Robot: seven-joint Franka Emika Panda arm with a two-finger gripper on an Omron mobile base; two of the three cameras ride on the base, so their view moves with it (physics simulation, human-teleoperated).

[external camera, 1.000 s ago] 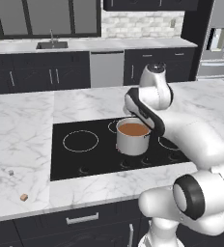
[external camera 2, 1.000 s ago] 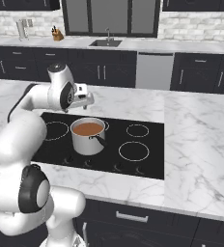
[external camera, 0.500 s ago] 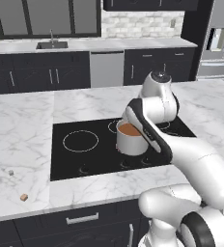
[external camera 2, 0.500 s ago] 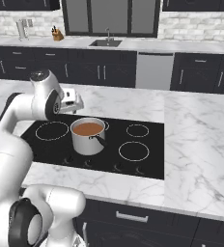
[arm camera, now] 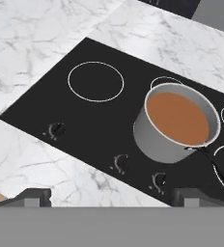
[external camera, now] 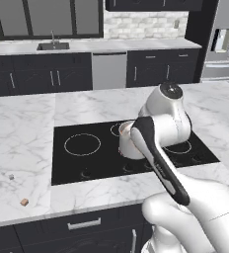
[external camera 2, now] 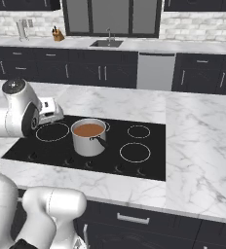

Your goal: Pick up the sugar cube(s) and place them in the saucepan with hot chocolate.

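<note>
The two sugar cubes lay on the marble counter (external camera: 22,148) well to the left of the cooktop, near the front edge: the pale grey-white cube (external camera: 11,176) sat a little farther back, and the tan-brown cube (external camera: 24,202) lay nearer the edge, close to it but apart. Neither one was touched by anything.

The saucepan (external camera 2: 89,139) stood on the black cooktop (external camera 2: 47,148), roughly in its middle, between the large ring on the left and the smaller rings on the right. In the right base view its dark handle pointed toward the front right. The hot chocolate (external camera 2: 88,130) filled it as a flat reddish-brown disc close under the rim. In my hand view the pan (arm camera: 157,140) sat to the right of centre, with the liquid (arm camera: 177,118) plain to see and a burner ring (arm camera: 95,81) empty beside it.

My gripper (arm camera: 113,198) hung above the front part of the cooktop, over the row of knob marks, with its two dark tips standing far apart at the bottom corners of the hand view and nothing between them. A sliver of tan showed at the bottom left edge of that view; I could not tell what it was. In the left base view my arm (external camera: 158,158) crossed in front of the pan and hid most of it.

Behind the island ran dark cabinets (external camera 2: 85,75) with a sink (external camera 2: 108,43) and a knife block (external camera 2: 58,34).
</note>
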